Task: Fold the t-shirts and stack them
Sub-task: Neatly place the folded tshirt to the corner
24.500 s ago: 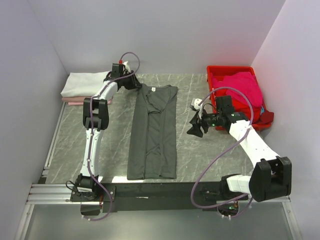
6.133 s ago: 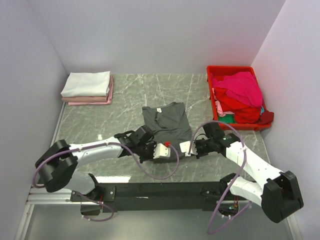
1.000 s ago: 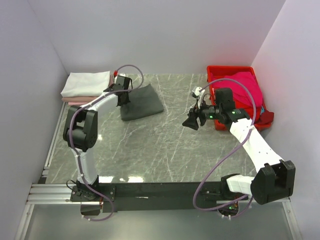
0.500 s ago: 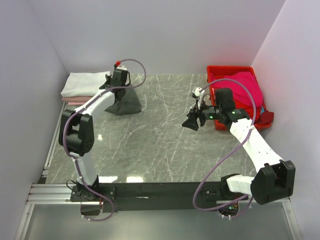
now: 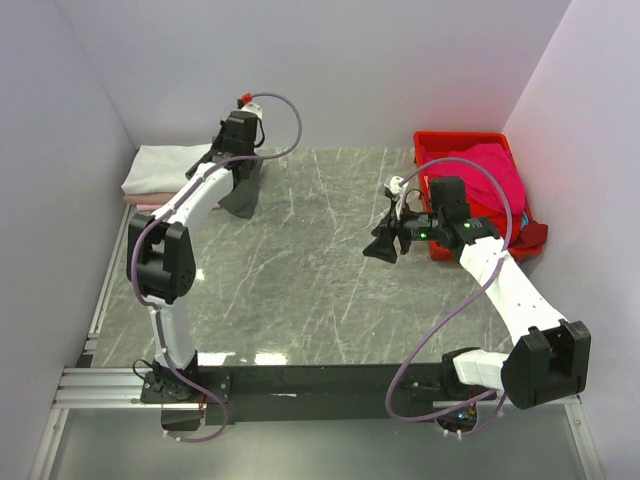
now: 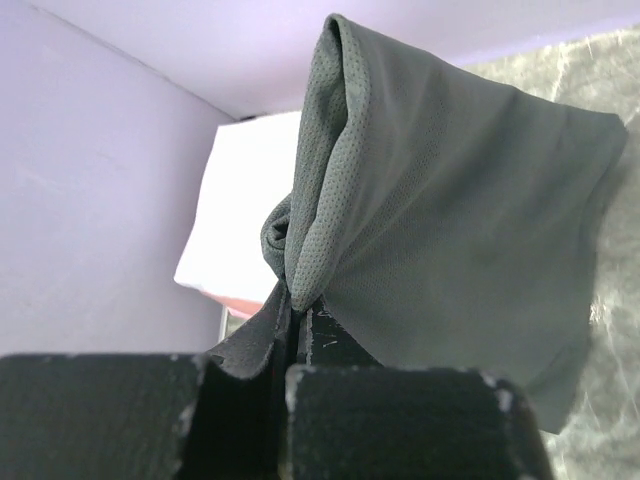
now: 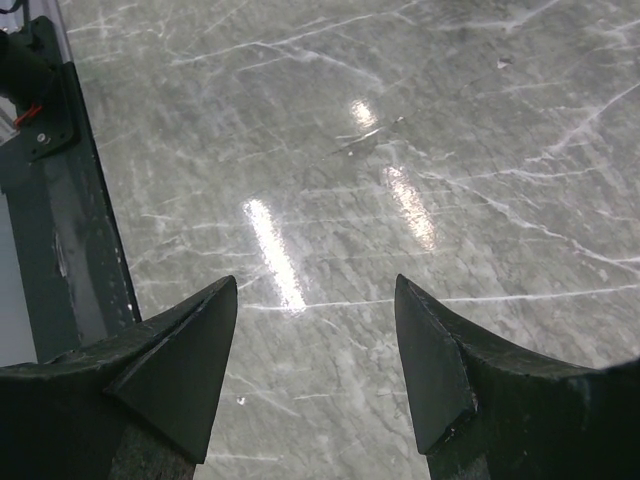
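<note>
Since half a second ago, the left hand [image 5: 238,178] has raised the charcoal tee [image 5: 240,203] into a hanging bunch beside the white tee [image 5: 165,165]. From above, cloth hides its fingers, and the right hand [image 5: 383,248] hovers over the desk [image 5: 320,290]. Left wrist: jaws pinched tight on the tee's bunched fold, with the lower hem cut off. Right wrist: fingers spread wide, holding nothing.

The folded charcoal-grey tee [image 6: 450,200] hangs bunched from the left gripper [image 6: 297,303] near the bench's [image 5: 330,290] far-left corner, beside a white tee [image 5: 165,165] stacked on a pale pink tee [image 5: 145,204].
</note>
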Robot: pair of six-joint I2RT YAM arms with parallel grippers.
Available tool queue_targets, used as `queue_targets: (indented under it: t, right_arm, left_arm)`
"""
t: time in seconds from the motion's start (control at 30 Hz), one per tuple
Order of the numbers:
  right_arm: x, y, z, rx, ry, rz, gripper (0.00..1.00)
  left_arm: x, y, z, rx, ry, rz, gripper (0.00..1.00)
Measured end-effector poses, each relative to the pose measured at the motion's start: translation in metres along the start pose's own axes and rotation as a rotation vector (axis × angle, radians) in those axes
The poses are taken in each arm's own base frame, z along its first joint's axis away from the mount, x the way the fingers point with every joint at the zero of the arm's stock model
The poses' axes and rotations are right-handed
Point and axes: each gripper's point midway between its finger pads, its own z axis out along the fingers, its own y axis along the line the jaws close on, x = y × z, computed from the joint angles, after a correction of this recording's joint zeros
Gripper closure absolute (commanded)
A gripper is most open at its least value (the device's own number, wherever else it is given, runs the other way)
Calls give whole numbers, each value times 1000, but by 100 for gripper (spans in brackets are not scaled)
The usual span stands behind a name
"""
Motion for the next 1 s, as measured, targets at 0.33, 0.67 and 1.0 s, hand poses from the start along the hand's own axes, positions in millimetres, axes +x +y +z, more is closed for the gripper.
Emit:
queue_targets:
  t: [0.33,0.67,1.0]
  right_arm:
    - [1,5,0,-25,0,-1,29]
    - [1,7,-1,-32,-1,-2,29]
    - [-2,10,-3,-35,-12,-13,29]
  left_arm:
    - [-29,15,3,-44,-34,7,100]
    - [-54,35,-7,-72,-68,-31,100]
    - [-54,41,-10,-87,-53,-23,100]
